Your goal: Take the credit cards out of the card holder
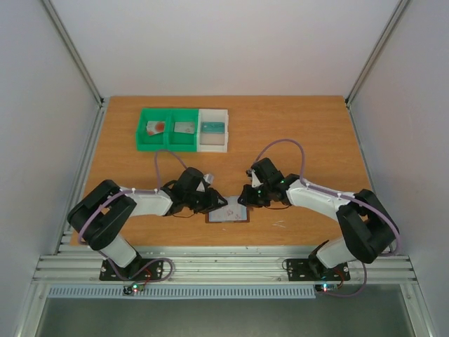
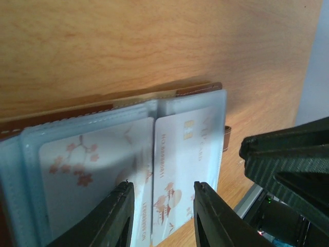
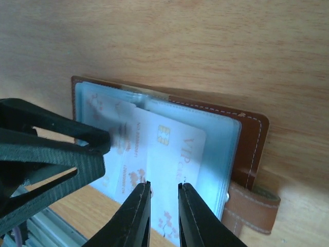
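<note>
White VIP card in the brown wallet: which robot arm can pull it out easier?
Probably the right. The right gripper, narrowly open, sits over the near end of the white plastic VIP card in the open brown leather card holder. The left gripper, open wider, straddles two pockets.

Overhead view; opposed wrist close-ups on card holder (image 3: 249,134)

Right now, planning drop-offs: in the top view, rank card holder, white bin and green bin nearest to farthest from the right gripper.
1. card holder, right beside the right gripper, toward the near edge.
2. white bin, far side, slightly left.
3. green bin, farther left.
</note>
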Available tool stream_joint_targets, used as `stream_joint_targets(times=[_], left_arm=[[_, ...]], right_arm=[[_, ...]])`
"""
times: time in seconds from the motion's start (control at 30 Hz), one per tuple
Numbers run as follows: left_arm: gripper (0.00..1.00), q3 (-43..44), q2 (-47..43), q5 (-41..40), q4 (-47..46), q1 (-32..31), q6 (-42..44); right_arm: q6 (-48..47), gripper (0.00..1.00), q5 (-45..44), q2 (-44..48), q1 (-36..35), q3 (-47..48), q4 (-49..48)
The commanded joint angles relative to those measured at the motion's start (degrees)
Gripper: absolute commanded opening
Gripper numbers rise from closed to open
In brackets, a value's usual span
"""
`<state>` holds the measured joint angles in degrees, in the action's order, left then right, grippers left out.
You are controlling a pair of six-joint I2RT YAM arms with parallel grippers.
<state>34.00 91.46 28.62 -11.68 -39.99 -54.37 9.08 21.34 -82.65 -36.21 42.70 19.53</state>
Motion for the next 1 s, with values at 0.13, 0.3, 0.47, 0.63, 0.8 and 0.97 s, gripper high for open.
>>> stream_joint_targets(times=[0.13,0.3,0.47,0.63,0.8,0.97], left_arm=[[0.33,-1.38,3.64,1.51,-7.92,-0.22,-1.32],[0.31,-1.74,4.47,1.85,-10.26,-0.43,-3.05],[0.3,-1.61,5.65,2.36,-11.76,-0.44,-4.02],[0.19,-1.99,5.7,2.43,-13.68,-0.37,-5.06],[0.01,-2.33,4.83,2.02,-12.79,-0.39,-5.16],[0.01,-2.69,3.0,1.16,-11.42,-0.44,-4.4]], right_arm=[[1.31,0.14,-0.64,-5.06,0.17,-1.92,-5.41],[1.52,0.12,-2.13,-7.66,0.19,-3.52,-5.83],[1.1,0.1,-2.84,-7.78,0.25,-4.19,-5.45],[0.89,0.09,-2.98,-7.67,0.21,-4.49,-5.64],[0.69,0.09,-3.25,-7.27,0.17,-4.64,-5.34],[0.59,0.09,-3.5,-6.52,0.19,-4.75,-4.87]])
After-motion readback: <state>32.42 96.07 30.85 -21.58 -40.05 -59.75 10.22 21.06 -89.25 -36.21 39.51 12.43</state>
